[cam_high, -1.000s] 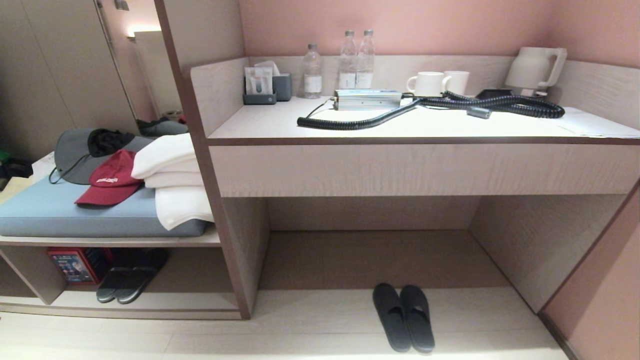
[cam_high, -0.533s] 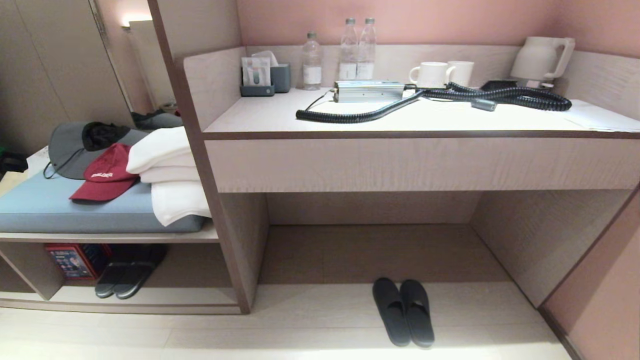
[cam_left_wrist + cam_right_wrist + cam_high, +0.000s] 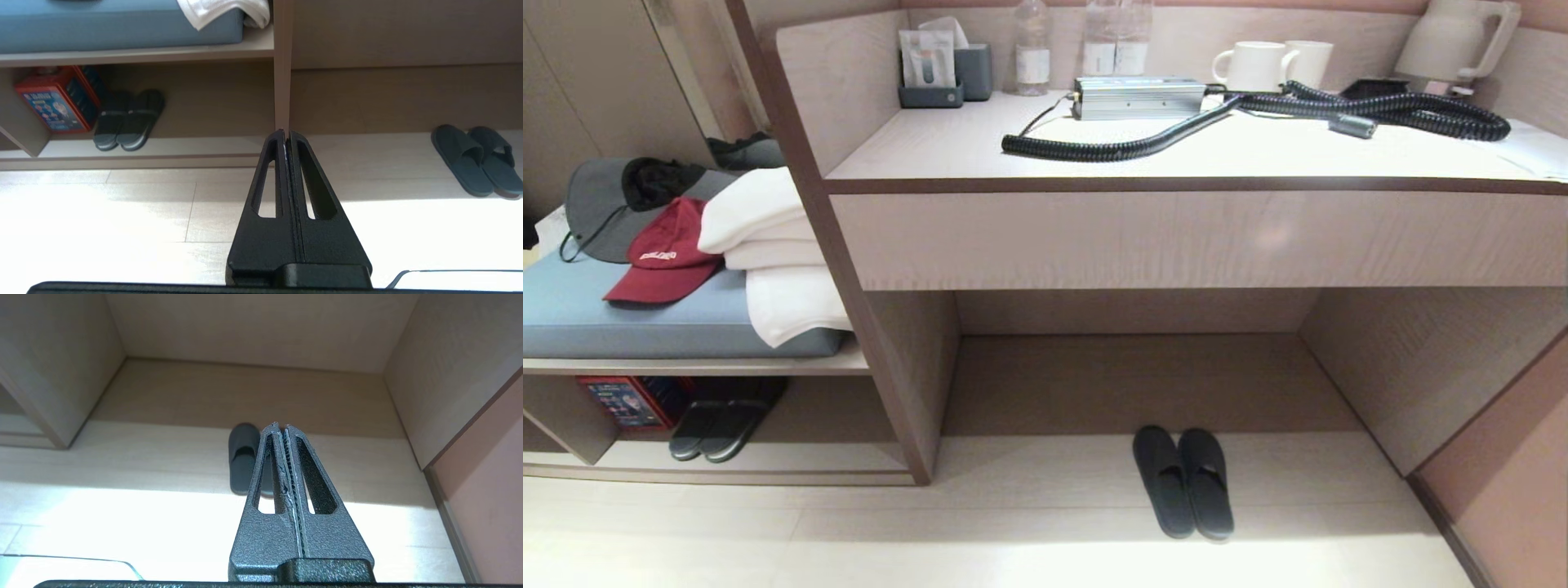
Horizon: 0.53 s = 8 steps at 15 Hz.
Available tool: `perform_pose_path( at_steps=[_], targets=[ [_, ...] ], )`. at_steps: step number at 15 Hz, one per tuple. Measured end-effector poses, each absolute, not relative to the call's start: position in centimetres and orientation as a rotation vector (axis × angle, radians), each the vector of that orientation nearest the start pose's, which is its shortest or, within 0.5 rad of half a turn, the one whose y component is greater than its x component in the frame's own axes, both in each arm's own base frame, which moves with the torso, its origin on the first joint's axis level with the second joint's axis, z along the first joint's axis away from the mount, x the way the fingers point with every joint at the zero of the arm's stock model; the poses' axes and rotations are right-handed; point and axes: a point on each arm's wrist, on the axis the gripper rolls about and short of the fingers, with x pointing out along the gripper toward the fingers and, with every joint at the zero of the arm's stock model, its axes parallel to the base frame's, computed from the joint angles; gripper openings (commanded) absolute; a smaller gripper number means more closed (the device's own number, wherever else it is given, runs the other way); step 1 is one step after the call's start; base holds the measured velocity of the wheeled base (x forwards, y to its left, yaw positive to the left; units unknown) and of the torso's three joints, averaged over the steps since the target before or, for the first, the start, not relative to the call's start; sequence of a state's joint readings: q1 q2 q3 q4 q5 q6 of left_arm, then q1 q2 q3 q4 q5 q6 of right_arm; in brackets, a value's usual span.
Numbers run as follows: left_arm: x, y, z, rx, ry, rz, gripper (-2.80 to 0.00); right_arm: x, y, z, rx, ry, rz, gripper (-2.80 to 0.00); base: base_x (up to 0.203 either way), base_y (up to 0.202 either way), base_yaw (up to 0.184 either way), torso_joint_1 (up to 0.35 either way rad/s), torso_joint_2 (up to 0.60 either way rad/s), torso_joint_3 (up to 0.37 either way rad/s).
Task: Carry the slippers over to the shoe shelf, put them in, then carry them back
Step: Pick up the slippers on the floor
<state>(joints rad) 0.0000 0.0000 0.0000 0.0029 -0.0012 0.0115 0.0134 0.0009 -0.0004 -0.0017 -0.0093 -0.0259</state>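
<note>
The slippers (image 3: 1183, 482) lie side by side on the pale floor (image 3: 1013, 539), touching each other, toes toward the recess under the desk (image 3: 1176, 163). They sit just in front of that recess, right of the upright divider (image 3: 907, 384). Nothing grips them.

The shoe shelf (image 3: 768, 457) is the low cubby left of the divider. It holds a second dark pair (image 3: 715, 420) and a red box (image 3: 625, 400) further left; the task's slippers are well apart from it. On the board above the cubby rests a blue cushion (image 3: 621, 327) with folded white towels (image 3: 768, 261), a red cap (image 3: 662, 257) and a grey hat (image 3: 605, 204).

On the desk, above the divider's right side: a coiled black cable (image 3: 1258, 118), a silver box (image 3: 1139, 96), two mugs (image 3: 1270, 64), bottles (image 3: 1078, 41) and a kettle (image 3: 1454, 37).

Left gripper (image 3: 287, 134): fingers pressed together, empty, hanging above the floor in line with the divider. Right gripper (image 3: 280, 426): fingers pressed together, empty, above the floor before the recess, with one slipper partly hidden behind it. Neither arm appears in the head view.
</note>
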Motion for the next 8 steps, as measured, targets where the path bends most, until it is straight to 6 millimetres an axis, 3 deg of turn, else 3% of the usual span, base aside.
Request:
perform_pose_path(
  at_steps=[8],
  targets=[
    [-2.28,0.00,7.54,-0.003,0.000,-0.002,-2.80,-2.28,-0.05,7.57,-0.027,-0.001,0.004,-2.80,0.000,0.000,0.000,0.003,0.00,-0.199]
  ],
)
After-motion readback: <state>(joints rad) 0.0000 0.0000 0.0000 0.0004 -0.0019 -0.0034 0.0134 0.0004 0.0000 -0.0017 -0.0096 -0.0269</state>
